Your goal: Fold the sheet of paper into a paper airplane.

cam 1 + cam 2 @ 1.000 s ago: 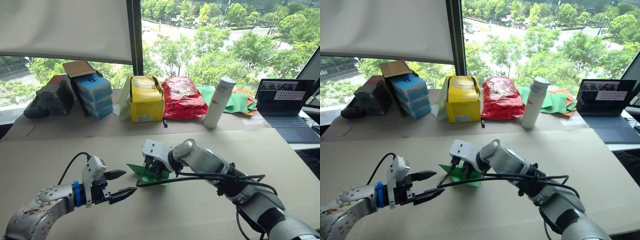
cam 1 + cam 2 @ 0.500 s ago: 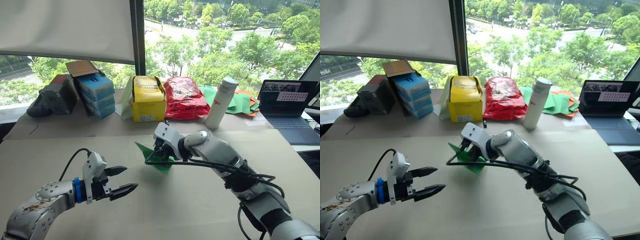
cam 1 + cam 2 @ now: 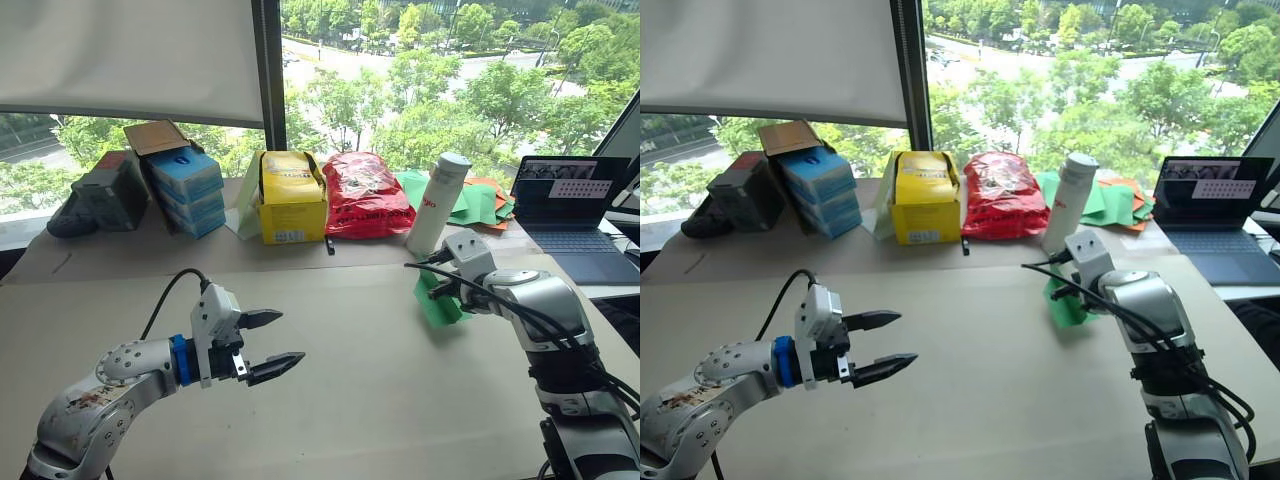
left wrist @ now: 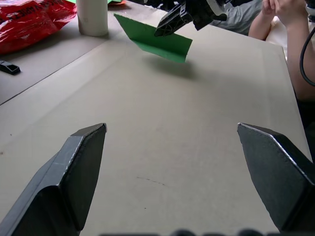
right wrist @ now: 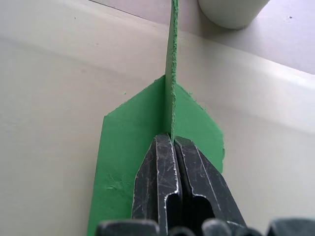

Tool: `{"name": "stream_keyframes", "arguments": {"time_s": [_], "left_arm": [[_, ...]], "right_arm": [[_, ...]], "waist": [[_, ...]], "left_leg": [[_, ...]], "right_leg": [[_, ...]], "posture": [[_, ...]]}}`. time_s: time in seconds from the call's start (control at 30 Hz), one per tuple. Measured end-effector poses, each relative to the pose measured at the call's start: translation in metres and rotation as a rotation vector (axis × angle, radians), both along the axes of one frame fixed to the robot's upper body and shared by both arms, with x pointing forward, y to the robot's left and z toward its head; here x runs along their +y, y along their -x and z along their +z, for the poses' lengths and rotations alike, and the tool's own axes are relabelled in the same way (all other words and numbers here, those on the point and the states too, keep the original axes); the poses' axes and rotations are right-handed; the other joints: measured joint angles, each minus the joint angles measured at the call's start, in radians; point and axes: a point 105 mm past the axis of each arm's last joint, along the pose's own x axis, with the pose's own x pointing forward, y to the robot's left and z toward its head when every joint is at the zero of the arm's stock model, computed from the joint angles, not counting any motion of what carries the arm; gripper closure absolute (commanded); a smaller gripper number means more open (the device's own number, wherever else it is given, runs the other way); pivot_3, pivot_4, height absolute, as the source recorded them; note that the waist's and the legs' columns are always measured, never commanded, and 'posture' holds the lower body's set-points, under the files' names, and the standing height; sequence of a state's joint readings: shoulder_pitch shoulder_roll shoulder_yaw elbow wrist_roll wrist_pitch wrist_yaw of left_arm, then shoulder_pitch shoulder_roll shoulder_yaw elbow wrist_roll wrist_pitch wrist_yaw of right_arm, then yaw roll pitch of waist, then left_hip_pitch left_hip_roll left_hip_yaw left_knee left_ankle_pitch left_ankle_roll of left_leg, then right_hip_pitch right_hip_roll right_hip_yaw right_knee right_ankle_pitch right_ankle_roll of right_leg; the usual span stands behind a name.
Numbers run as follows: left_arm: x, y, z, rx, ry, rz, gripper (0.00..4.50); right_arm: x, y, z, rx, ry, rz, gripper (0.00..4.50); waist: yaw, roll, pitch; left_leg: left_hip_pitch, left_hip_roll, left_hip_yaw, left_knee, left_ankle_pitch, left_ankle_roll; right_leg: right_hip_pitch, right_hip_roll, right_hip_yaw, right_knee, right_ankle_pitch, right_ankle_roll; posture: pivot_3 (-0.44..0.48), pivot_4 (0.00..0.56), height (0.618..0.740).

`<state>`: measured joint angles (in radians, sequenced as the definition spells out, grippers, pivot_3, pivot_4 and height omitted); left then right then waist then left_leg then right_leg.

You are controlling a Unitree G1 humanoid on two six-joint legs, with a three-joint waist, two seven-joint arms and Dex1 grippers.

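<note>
Over the table (image 3: 330,400): bare board under my arms, working room.
Paper airplane (image 3: 438,300): lifted off the board near the white bottle (image 3: 436,204), wings spread.
Right gripper (image 5: 173,138): clamped on its keel.
Left gripper (image 3: 268,342): wide apart, empty.

No legible text – bottle (image 3: 436,205) red lettering too small.
</note>
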<state>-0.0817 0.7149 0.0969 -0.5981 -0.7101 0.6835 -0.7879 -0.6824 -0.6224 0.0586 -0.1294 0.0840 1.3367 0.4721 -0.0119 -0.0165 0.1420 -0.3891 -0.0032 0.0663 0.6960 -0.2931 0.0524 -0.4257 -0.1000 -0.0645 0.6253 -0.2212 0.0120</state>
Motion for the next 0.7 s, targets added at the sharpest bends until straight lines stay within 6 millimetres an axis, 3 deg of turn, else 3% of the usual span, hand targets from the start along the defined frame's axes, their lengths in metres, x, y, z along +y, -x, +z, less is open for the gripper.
{"name": "stream_keyframes", "arguments": {"time_s": [0.37,0.53,0.7], "left_arm": [[-0.006,0.001,0.000,-0.004,-0.027,-0.041,0.00],[-0.007,0.000,0.002,-0.017,-0.036,-0.046,0.00],[-0.008,-0.002,0.005,-0.030,-0.036,-0.050,0.00]], "right_arm": [[-0.009,0.005,-0.005,0.006,-0.007,-0.050,4.45],[-0.010,0.004,-0.004,-0.006,-0.012,-0.068,3.01],[-0.012,0.002,0.011,-0.064,-0.047,-0.085,1.23]], "waist": [[0.004,0.000,0.000],[0.005,0.000,0.000],[0.008,0.000,0.000]], "left_leg": [[0.000,0.000,0.000,0.001,0.000,0.001],[0.000,0.000,0.000,0.001,0.000,0.000],[0.000,0.000,0.000,0.001,0.000,0.000]], "right_leg": [[0.000,0.002,0.000,-0.001,0.000,0.001],[0.000,0.002,0.000,0.000,0.000,0.001],[0.000,0.002,0.000,0.000,0.000,0.001]], "posture": [[0.000,0.150,0.740],[0.000,0.150,0.740],[0.000,0.150,0.740]]}}
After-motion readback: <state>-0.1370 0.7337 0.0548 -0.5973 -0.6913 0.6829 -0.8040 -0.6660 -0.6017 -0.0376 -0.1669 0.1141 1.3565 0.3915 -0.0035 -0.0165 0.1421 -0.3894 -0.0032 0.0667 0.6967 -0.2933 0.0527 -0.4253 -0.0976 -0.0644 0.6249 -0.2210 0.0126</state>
